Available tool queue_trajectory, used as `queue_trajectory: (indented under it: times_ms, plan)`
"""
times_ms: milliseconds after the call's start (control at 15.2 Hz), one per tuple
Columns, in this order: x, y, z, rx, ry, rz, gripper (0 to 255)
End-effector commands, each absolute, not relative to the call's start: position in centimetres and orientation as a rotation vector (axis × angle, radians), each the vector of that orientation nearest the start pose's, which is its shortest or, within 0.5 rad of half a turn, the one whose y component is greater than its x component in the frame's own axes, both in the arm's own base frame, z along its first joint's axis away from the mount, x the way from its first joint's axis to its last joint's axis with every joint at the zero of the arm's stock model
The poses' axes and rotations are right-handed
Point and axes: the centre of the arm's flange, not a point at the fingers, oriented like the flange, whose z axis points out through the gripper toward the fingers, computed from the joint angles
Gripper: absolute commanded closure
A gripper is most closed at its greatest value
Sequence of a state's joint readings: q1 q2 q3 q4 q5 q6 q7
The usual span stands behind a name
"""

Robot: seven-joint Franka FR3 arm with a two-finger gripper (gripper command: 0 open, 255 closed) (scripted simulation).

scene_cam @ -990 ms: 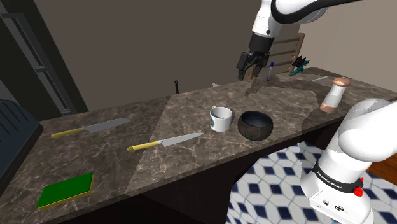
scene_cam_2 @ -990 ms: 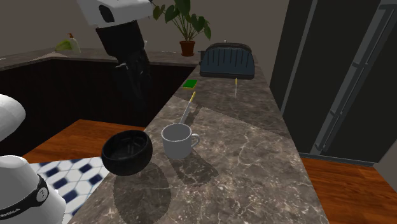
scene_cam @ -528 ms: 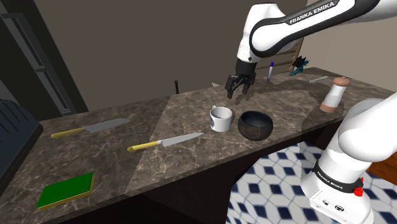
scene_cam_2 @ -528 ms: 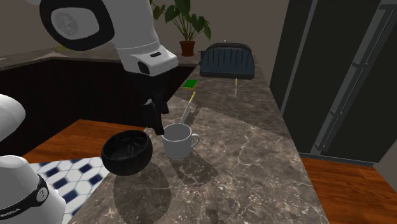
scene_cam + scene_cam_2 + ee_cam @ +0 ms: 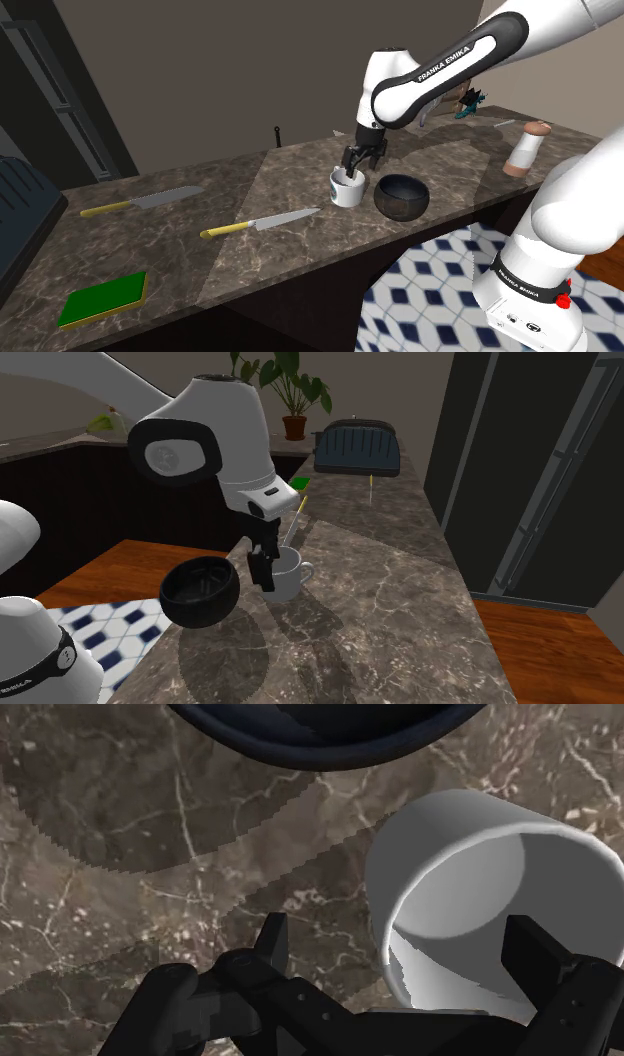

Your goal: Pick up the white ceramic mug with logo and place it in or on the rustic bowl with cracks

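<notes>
White mug (image 5: 347, 188) (image 5: 470, 854) upright on dark marbled surface (image 5: 300, 262), just beside black bowl (image 5: 401, 196) (image 5: 200, 592), not touching it. Jaws spread apart, low at mug's rim, straddling one wall: one finger outside and clear of it, the other over mug's opening. Yellow-handled knife (image 5: 258, 223) lies near, toward shoulder view's left.
</notes>
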State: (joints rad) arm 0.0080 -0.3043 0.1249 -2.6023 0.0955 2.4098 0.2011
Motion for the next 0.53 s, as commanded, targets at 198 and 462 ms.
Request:
queue_trajectory:
  times_ms: [198, 462]
  plan:
    - [42.6, 5.4, 34.0, -3.082, 0.216, -0.162, 0]
    - [42.7, 5.5, 33.2, -3.082, 0.216, -0.162, 0]
